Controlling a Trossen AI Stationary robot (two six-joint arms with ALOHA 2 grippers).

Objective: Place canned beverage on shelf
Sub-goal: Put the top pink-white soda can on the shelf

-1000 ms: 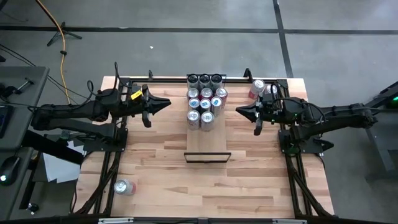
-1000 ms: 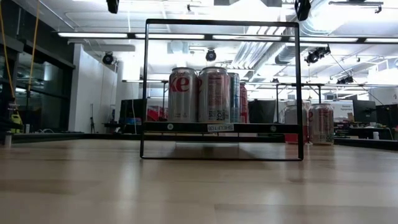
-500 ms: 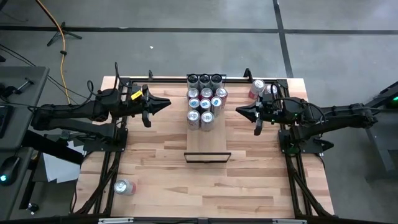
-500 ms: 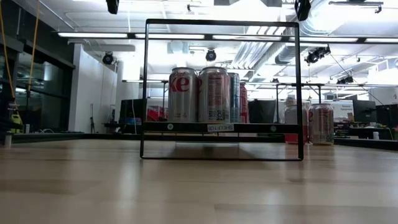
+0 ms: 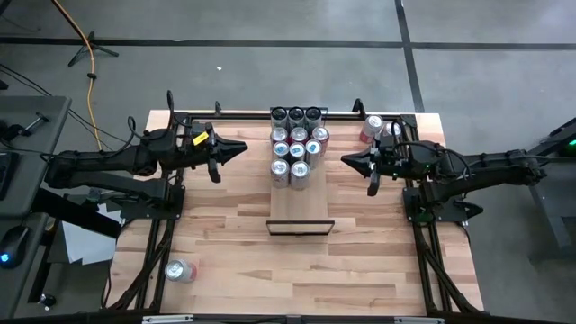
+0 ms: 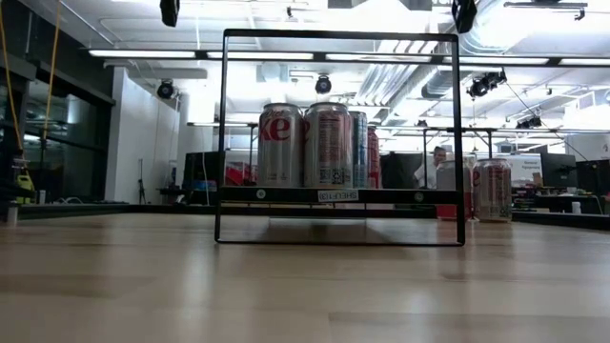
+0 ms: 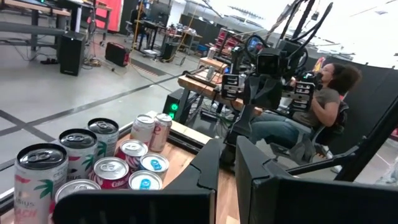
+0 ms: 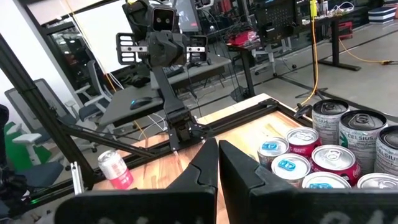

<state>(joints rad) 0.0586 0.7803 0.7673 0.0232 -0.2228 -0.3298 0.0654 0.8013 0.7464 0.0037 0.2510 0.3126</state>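
The shelf [image 5: 301, 202] is a pale wood panel at the table's middle, with its black edge bar [image 5: 301, 227] at the near end. In the low view it rests raised on a black frame [image 6: 338, 195]. Several cans [image 5: 297, 144] stand upright on its far half. My left gripper [image 5: 243, 149] hovers left of the cans, shut and empty, pointing at them. My right gripper [image 5: 345, 162] hovers right of them, shut and empty. The cans show in the left wrist view [image 7: 93, 165] and the right wrist view [image 8: 323, 155], past the fingers.
Two loose cans [image 5: 371, 129] stand at the table's far right corner. One can [image 5: 180, 269] stands upright near the front left corner. A black rail frame [image 5: 270, 113] runs round the table. A person [image 7: 311, 112] sits beyond the right side.
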